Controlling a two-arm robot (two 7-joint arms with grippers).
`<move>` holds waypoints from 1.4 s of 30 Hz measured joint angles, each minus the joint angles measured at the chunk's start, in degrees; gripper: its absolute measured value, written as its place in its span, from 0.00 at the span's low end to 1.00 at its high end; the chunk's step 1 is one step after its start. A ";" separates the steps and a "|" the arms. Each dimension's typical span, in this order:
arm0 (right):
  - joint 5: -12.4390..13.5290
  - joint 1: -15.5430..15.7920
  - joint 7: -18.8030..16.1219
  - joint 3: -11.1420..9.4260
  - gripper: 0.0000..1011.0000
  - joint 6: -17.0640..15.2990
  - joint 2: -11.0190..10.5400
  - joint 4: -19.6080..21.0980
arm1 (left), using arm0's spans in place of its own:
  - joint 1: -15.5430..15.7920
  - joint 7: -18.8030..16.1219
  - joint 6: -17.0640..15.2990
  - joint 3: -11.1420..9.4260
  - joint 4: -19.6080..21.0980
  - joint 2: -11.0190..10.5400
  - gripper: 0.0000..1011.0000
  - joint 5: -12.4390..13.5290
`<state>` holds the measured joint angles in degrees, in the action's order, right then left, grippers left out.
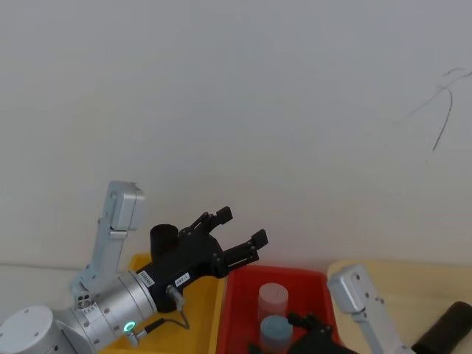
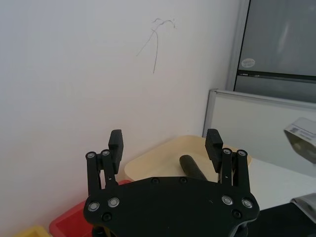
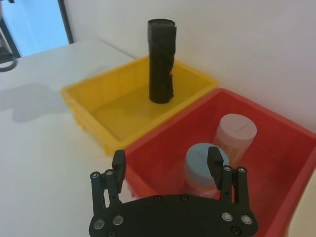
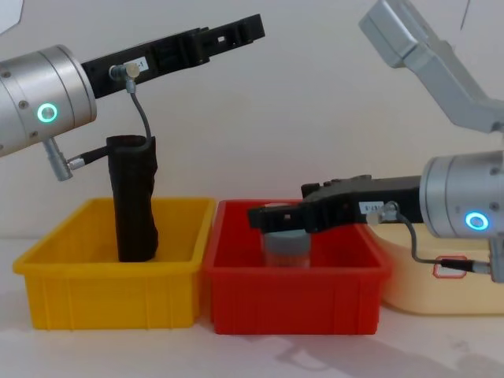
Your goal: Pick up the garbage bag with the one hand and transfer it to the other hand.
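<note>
The garbage bag (image 4: 134, 197) is a tall black crinkled roll standing upright in the yellow bin (image 4: 110, 295), rising well above its rim. It also shows in the right wrist view (image 3: 162, 61) and just behind my left gripper in the head view (image 1: 164, 237). My left gripper (image 4: 244, 27) is raised above the bag's top, pointing up and toward the red bin, open and empty (image 2: 164, 140) (image 1: 242, 226). My right gripper (image 4: 260, 214) hovers open over the red bin (image 4: 295, 295), apart from the bag (image 3: 166, 159).
The red bin (image 3: 276, 148) holds a pale pink jar (image 3: 237, 131) and a blue-lidded jar (image 3: 205, 160) right under my right gripper. A cream bin (image 2: 148, 165) on the right holds a plain black roll (image 2: 191, 167). A white wall stands close behind the bins.
</note>
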<state>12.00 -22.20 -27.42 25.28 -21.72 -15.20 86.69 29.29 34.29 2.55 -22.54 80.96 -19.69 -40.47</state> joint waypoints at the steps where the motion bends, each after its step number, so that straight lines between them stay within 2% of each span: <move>1: 0.00 -0.20 0.11 0.02 0.99 -0.02 0.12 -0.26 | 0.00 0.00 0.00 0.00 0.00 0.00 0.99 0.00; 14: -0.01 -2.65 1.18 0.92 0.99 0.45 1.27 -4.33 | 0.00 0.01 0.00 0.00 0.00 0.00 0.99 0.00; 26: -0.38 -5.37 2.54 1.59 0.99 1.75 2.54 -9.67 | 0.01 0.00 0.00 -0.01 0.00 0.00 0.99 0.00; 42: -0.54 -7.22 3.82 2.33 0.99 2.41 3.28 -14.29 | 0.01 0.00 0.00 -0.01 0.00 0.00 0.99 0.00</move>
<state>11.46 -29.43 -23.59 27.61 -19.31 -11.92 72.40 29.30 34.29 2.55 -22.54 80.96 -19.69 -40.48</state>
